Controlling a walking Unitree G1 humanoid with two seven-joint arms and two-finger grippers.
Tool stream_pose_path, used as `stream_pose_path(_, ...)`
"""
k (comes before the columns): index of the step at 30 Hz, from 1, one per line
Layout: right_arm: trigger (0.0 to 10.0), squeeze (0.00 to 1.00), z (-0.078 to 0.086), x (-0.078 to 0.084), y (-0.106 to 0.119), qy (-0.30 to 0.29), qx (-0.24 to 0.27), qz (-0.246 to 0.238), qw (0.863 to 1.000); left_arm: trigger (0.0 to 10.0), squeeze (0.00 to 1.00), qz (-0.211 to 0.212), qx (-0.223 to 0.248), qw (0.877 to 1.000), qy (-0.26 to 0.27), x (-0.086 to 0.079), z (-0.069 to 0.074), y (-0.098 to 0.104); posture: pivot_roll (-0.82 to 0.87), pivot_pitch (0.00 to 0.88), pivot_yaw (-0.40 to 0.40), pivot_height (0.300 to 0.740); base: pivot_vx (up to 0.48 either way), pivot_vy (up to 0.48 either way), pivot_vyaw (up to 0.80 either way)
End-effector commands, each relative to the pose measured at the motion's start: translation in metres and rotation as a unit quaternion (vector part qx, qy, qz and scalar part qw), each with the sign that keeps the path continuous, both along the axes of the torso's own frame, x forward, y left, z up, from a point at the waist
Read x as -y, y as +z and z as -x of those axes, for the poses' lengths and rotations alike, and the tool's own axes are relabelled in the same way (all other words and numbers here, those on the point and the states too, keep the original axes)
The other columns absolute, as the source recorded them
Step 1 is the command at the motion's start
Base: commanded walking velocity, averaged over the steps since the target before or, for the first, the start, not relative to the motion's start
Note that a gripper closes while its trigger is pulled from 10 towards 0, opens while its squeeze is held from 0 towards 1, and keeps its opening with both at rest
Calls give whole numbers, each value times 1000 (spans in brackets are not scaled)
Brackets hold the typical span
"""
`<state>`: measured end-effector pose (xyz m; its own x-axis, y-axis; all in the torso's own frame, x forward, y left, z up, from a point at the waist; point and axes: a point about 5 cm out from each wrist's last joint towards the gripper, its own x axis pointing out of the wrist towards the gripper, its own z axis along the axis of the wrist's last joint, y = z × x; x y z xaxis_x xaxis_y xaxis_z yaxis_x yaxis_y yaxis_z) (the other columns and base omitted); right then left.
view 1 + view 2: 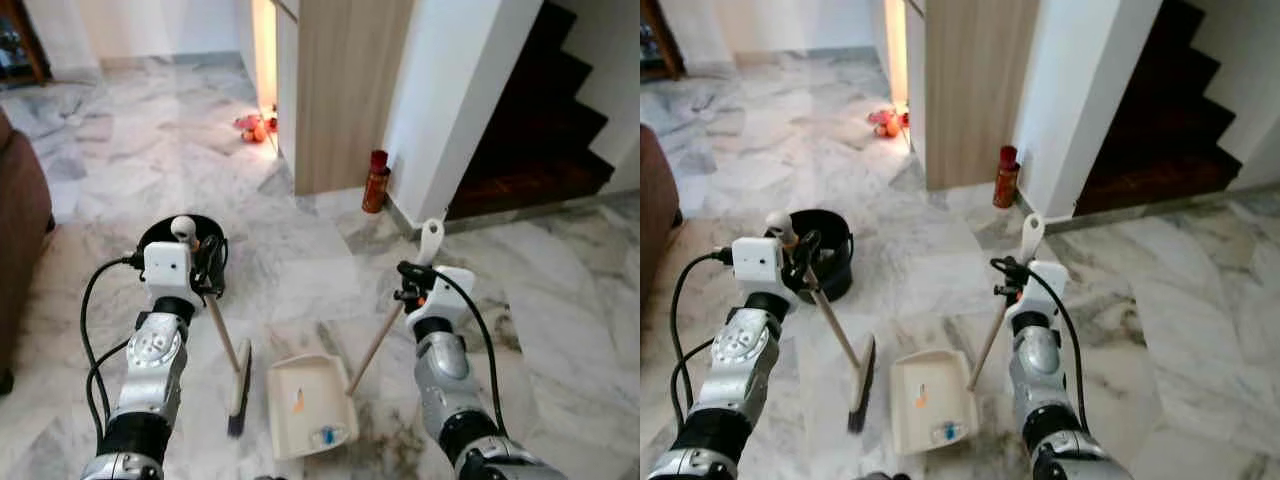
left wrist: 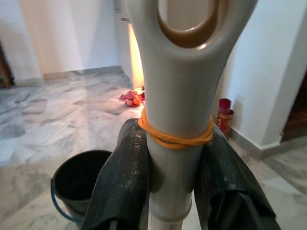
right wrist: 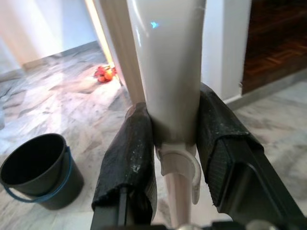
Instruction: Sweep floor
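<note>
I'm gripping the broom (image 1: pixel 232 372) with my left pincer (image 1: pixel 205 262) and the dustpan (image 1: pixel 308 405), lower middle, with my right pincer (image 1: pixel 417 285). Scraps are already sitting inside, so I'm guessing emptying into the bucket (image 1: pixel 826 252) comes next.

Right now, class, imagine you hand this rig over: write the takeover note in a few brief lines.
Left gripper: shut on the broom handle, bristles on the floor.
Right gripper: shut on the dustpan handle; pan flat on the floor beside the broom.
Done: a few scraps already in the pan.
Left: finish sweeping, then probably tip the pan into the black bucket behind the left arm.
</note>
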<state>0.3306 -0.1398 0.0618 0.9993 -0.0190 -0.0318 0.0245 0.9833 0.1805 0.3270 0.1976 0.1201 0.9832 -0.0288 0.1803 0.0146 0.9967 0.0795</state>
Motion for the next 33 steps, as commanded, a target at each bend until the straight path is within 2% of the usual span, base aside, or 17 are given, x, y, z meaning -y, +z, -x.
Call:
stream_pose_path(1, 10000, 0, -5, 4, 9, -7, 18, -6, 1000, 10000, 0, 2, 21, 1000, -7, 4, -2, 9, 68, 23, -21, 740, 0, 345, 0)
stream_pose_path(23, 10000, 0, -5, 1, 8, -1, 16, 2, 1000, 10000, 0, -2, 18, 1000, -8, 2, -3, 10, 72, 32, -14, 740, 0, 345, 0)
stream_pose_path(30, 10000, 0, -5, -1, 8, 2, 15, 1, 1000, 10000, 0, -4, 18, 1000, -8, 2, -3, 10, 74, 34, -11, 740, 0, 327, 771)
stream_pose_path(33, 10000, 0, -5, -1, 8, 2, 15, -1, 1000, 10000, 0, -5, 18, 1000, -9, 3, -3, 10, 75, 35, -11, 740, 0, 0, 800)
